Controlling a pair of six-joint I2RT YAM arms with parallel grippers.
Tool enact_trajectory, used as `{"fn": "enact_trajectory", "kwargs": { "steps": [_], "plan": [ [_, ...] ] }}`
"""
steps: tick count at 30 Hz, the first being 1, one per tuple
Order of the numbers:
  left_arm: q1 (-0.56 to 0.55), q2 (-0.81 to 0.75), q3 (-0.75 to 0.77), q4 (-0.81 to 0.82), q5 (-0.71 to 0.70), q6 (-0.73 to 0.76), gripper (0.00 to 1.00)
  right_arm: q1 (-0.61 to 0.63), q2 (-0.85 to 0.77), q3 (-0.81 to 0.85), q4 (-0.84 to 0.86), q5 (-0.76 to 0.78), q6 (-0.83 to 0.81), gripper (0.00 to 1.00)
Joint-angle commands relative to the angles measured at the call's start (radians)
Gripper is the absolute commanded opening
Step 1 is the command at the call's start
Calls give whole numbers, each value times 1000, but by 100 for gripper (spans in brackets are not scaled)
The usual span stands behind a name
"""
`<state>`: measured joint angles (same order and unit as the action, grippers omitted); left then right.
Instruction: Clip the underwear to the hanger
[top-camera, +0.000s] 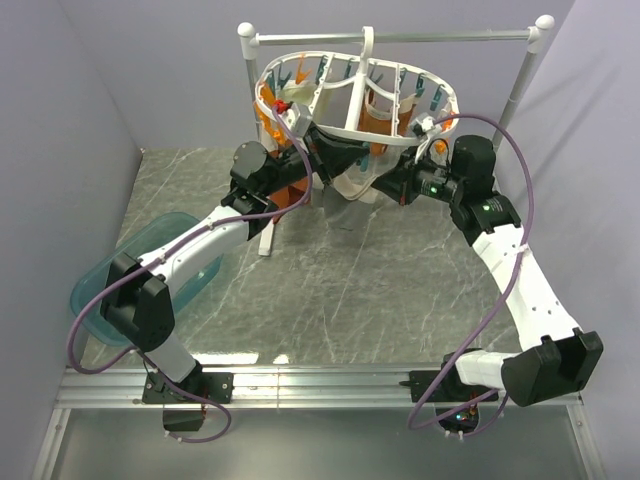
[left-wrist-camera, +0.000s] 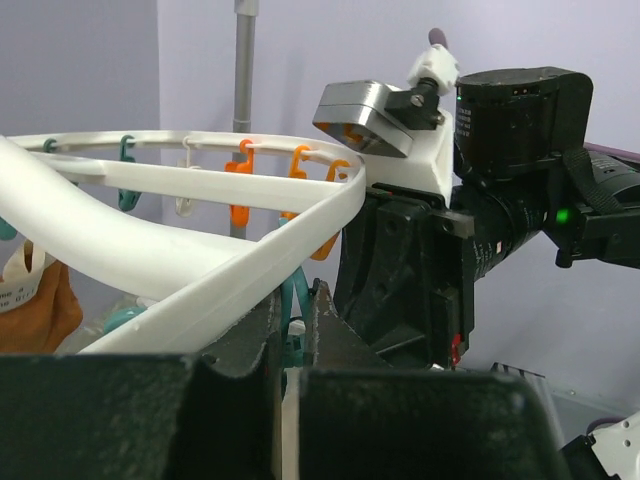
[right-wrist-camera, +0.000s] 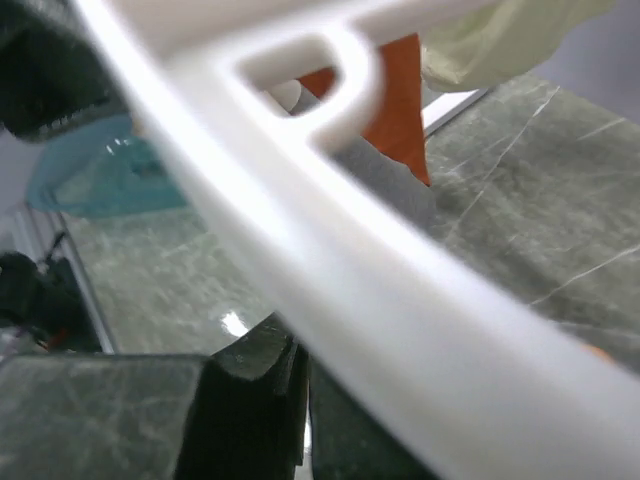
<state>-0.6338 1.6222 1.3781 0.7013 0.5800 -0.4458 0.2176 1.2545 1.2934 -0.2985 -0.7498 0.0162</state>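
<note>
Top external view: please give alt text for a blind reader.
The left arm and right arm reach up to a white oval hanger with orange and teal pegs on a metal rail stand; cream underwear hangs under it. A teal tub sits at the left.

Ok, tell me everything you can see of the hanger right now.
The hanger is a white plastic oval ring with cross bars, its top hook over the silver rail. Small orange and teal pegs dangle beneath the rim, and rust-orange garments hang from some. The left gripper is shut on a teal peg under the rim. The right gripper, also shut, sits just below the frame; whether it touches is unclear.
</note>
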Motion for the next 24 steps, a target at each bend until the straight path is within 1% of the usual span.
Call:
{"fn": "enact_trajectory", "kwargs": {
  "steps": [1,5,9,11,15,19,24],
  "plan": [
    [-18,4,2,46,149,6,0,2,19,73,16,76,171,0],
    [-15,16,10,32,124,-28,0,9,-10,44,41,125,214,0],
    [-12,25,24,4,93,-51,0,9,-104,-67,165,155,274,0],
    [-12,28,24,7,77,-73,0,9,-118,-80,182,165,313,0],
    [-10,41,30,26,83,-111,0,19,-81,-27,135,191,373,0],
    [-10,50,35,35,80,-114,0,20,-61,1,93,205,451,0],
    [-9,61,45,50,90,-122,0,22,-61,0,102,217,553,0]
  ]
}}
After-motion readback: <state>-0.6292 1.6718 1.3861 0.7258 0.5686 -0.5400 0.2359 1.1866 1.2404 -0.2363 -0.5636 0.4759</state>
